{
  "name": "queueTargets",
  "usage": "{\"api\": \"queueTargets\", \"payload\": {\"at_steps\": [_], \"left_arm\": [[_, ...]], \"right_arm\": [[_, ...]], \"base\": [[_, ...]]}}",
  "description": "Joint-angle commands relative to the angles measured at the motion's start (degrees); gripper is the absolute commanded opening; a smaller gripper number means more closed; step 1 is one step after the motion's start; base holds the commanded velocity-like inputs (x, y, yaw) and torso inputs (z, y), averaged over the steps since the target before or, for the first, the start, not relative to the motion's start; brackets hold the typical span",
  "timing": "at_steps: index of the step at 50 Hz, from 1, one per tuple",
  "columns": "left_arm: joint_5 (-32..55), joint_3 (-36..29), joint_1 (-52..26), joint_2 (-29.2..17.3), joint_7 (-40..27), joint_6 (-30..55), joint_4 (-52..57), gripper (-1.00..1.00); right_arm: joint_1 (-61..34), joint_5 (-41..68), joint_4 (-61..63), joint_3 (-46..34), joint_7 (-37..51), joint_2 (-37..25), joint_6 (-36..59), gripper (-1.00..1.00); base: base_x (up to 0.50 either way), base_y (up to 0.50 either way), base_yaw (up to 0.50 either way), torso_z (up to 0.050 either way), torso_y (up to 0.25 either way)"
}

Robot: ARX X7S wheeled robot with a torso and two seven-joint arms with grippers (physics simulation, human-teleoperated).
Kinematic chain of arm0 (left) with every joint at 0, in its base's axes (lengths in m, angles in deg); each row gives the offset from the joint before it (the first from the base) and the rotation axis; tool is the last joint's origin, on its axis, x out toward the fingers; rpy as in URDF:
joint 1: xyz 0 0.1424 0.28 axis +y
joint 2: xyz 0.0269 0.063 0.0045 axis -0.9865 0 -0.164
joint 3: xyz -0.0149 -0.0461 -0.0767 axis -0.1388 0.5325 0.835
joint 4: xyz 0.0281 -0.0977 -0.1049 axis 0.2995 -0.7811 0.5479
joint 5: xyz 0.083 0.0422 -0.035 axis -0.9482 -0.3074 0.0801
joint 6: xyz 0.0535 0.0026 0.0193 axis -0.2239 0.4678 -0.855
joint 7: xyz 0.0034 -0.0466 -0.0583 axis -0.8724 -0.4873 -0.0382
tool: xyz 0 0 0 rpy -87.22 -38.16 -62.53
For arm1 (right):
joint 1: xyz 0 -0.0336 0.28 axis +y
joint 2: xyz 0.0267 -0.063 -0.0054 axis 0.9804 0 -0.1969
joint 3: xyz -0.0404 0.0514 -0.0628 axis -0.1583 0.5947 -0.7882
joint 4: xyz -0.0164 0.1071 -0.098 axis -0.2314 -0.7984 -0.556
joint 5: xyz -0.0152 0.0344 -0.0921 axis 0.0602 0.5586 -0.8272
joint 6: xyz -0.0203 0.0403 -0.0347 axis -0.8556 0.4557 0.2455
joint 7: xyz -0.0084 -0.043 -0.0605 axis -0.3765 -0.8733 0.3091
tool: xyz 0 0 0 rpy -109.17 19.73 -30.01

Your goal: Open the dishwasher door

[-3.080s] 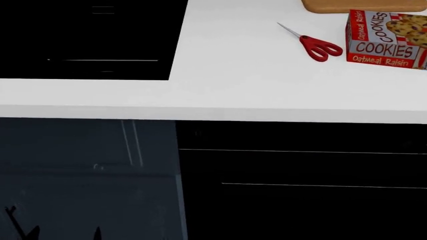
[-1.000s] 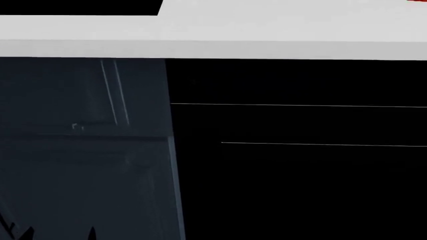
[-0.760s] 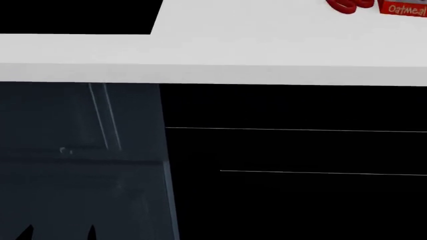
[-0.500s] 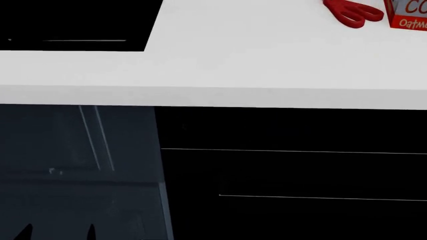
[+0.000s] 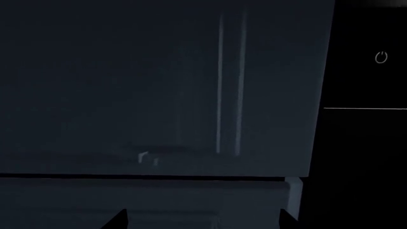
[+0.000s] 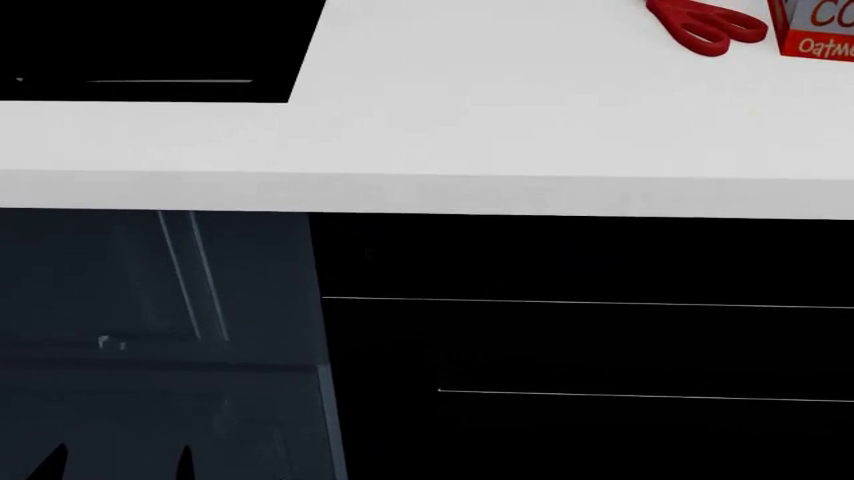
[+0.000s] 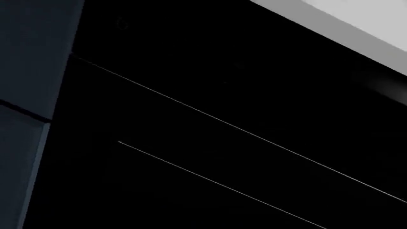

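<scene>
The dishwasher door [image 6: 587,345] is a wide glossy black panel under the white counter, at the right of the head view. Thin silver lines cross it, and the lower one marks its slim bar handle [image 6: 641,395]. The door is shut. It fills the right wrist view [image 7: 210,124] and shows at the edge of the left wrist view [image 5: 365,157]. My left gripper [image 6: 118,470] is open and empty, low in front of the blue-grey panel, left of the door; its two dark tips show in the left wrist view [image 5: 202,220]. My right gripper shows in no view.
The blue-grey glassy panel [image 6: 147,340] with pale vertical streaks stands left of the door. The white countertop [image 6: 507,120] overhangs both. On it are a black cooktop [image 6: 134,50], red scissors [image 6: 701,22] and a cookie box [image 6: 817,28].
Over the last second the head view has shifted up, so the counter, scissors and cookie box came back into view. Nothing has moved in the last half second.
</scene>
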Motion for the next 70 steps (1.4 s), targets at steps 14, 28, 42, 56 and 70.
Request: {"api": "queueTargets", "payload": {"at_steps": [14,28,42,56,70], "left_arm": [[-0.02,-0.96,-0.88,0.08,-0.41,-1.82,-1.67,1.0],[0.17,-1.22,-0.98,-0.34,-0.7,-2.31,-1.77,1.0],[0.24,-1.32,-0.48,-1.12,-1.58,-1.87,-0.28,1.0],[0.45,-1.37,-0.65,-1.58,-2.02,-2.35,-0.66,1.0],[0.65,-1.4,-0.7,-2.22,-2.61,-1.96,0.16,1.0]], "right_arm": [[-4.02,-26.48,5.07,-10.36,-9.51,-13.92,14.99,1.0],[-11.08,-34.51,-0.04,-15.48,-15.66,-16.07,16.9,1.0],[-17.87,-35.35,-8.96,-17.83,-16.46,-14.05,14.82,1.0],[-24.57,-36.59,-15.4,-19.54,-18.06,-12.36,13.79,1.0],[-28.65,-36.04,-22.71,-21.15,-18.06,-10.1,11.62,1.0]], "base": [[0.0,0.0,0.0,0.0,0.0],[0.0,0.0,0.0,0.0,0.0],[0.0,0.0,0.0,0.0,0.0],[0.0,0.0,0.0,0.0,0.0],[0.0,0.0,0.0,0.0,0.0]]}}
